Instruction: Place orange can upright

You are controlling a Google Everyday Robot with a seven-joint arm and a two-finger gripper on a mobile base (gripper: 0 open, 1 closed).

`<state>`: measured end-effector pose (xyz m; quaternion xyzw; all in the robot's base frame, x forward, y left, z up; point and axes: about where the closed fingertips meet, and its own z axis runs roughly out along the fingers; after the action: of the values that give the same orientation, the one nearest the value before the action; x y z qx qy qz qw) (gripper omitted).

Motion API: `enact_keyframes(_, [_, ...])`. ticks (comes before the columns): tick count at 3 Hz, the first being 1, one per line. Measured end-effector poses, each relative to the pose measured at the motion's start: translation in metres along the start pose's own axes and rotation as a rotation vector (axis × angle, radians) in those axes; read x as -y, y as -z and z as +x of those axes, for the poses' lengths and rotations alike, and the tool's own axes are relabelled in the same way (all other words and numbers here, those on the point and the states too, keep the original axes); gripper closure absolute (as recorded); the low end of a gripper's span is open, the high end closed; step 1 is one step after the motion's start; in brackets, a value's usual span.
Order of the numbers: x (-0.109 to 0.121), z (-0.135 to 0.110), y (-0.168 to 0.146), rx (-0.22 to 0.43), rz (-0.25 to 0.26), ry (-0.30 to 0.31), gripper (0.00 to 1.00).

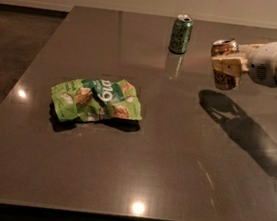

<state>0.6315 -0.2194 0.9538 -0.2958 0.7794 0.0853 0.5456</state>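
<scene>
The orange can has a mottled orange-brown label and a silver top. It is held nearly upright in the air above the dark table, at the right. My gripper reaches in from the right on a white arm and is shut on the can, its cream fingers clasping the can's middle. The can's shadow lies on the table below and to the right. The green can stands upright to the left and further back.
A crumpled green snack bag lies at the left centre of the table. The table's left edge borders a dark floor, and its front edge runs along the bottom of the view.
</scene>
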Motion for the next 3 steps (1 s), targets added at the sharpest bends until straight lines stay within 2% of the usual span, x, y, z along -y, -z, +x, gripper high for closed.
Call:
enact_keyframes(1, [0.006, 0.003, -0.004, 0.172, -0.01, -0.095, 1.0])
enact_keyframes(3, [0.007, 0.017, -0.013, 0.29, -0.054, -0.188, 1.0])
